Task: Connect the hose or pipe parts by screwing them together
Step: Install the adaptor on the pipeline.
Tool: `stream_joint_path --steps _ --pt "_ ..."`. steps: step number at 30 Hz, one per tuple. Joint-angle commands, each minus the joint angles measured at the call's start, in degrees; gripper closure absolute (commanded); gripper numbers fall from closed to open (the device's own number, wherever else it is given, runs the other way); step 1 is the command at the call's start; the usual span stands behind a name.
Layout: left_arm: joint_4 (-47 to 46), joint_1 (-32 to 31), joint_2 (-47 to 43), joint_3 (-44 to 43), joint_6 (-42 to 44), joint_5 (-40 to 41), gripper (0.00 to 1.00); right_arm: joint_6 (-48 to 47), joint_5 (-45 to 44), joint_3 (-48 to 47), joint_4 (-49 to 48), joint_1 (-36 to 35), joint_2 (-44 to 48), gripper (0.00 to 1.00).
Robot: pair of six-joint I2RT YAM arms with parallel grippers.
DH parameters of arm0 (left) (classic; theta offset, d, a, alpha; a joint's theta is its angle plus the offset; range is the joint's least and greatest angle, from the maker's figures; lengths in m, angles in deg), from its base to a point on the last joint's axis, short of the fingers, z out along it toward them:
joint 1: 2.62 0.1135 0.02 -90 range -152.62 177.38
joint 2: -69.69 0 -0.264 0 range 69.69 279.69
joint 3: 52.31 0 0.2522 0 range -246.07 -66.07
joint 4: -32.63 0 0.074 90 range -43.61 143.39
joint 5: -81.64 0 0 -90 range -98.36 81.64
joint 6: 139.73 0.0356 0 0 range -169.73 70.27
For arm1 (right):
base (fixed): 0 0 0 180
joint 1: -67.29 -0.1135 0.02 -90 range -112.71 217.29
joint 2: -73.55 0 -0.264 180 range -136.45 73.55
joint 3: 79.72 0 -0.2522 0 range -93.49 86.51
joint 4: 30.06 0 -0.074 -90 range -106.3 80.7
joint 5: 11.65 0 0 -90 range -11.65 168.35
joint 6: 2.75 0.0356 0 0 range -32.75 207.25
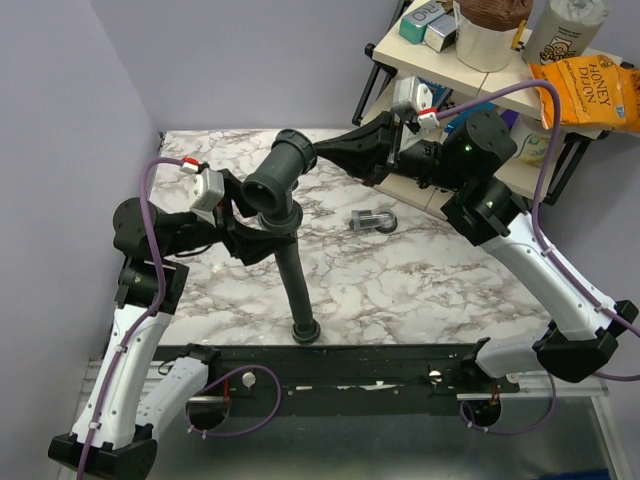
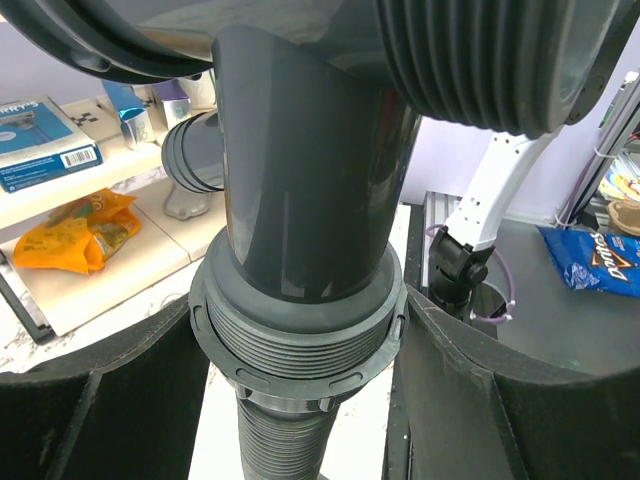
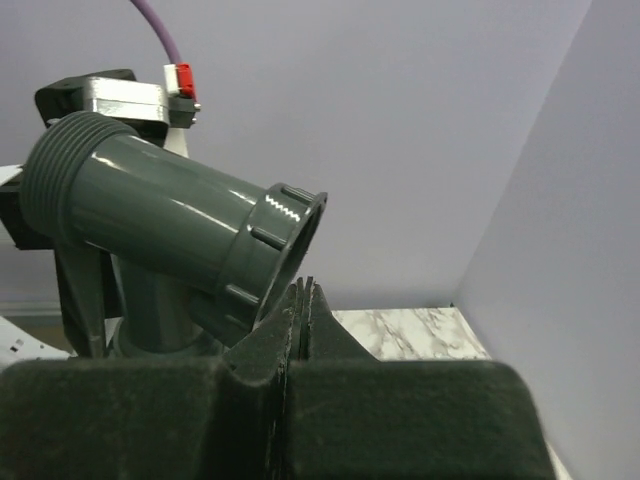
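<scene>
The dark grey Y-shaped fitting (image 1: 275,180) hangs above the marble table, one threaded mouth facing the camera. The black ribbed hose (image 1: 293,285) runs down from it, and the collar nut (image 1: 305,331) at its lower end rests on the table. My left gripper (image 1: 262,238) grips the upper collar nut (image 2: 300,345), where hose (image 2: 285,440) meets fitting (image 2: 300,190); a finger (image 2: 500,400) presses each side. My right gripper (image 1: 318,153) is shut with nothing in it. In the right wrist view its tips (image 3: 303,292) stand right at the rim of the fitting's ribbed collar (image 3: 285,240).
A small grey and clear piece (image 1: 375,221) lies on the table right of the hose. A shelf (image 1: 480,75) at the back right holds boxes, a tub and an orange snack bag (image 1: 585,90). A black rail (image 1: 350,365) runs along the near edge.
</scene>
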Motion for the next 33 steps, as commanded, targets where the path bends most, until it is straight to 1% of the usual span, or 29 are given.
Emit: stream_joint_path --steps 1,2,8,22,27,33 --pt "-2.80 -0.22 -0.21 -0.31 -0.61 -0.41 1.00 1.52 5.59 0.99 -2.98 0.28 0.72 0.99" --pt "-2.80 -0.22 -0.21 -0.39 -0.53 -0.41 1.00 3.00 5.77 1.08 -2.98 0.28 0.80 0.99" --pt "-2.36 -0.30 -0.21 -0.57 -0.09 0.03 1.00 3.45 6.92 2.22 -3.07 0.28 1.51 0.99" --pt "-0.60 -0.30 -0.30 -1.10 1.41 0.82 1.00 2.93 6.66 6.71 -4.04 0.28 4.76 0.99" --pt "-0.87 -0.30 -0.30 -1.36 1.14 0.03 1.00 1.79 1.83 5.74 -2.81 0.46 3.71 0.99" --pt "-1.57 -0.39 -0.39 -1.01 0.26 -1.55 1.00 -0.50 2.43 2.40 -1.76 0.90 1.33 0.99"
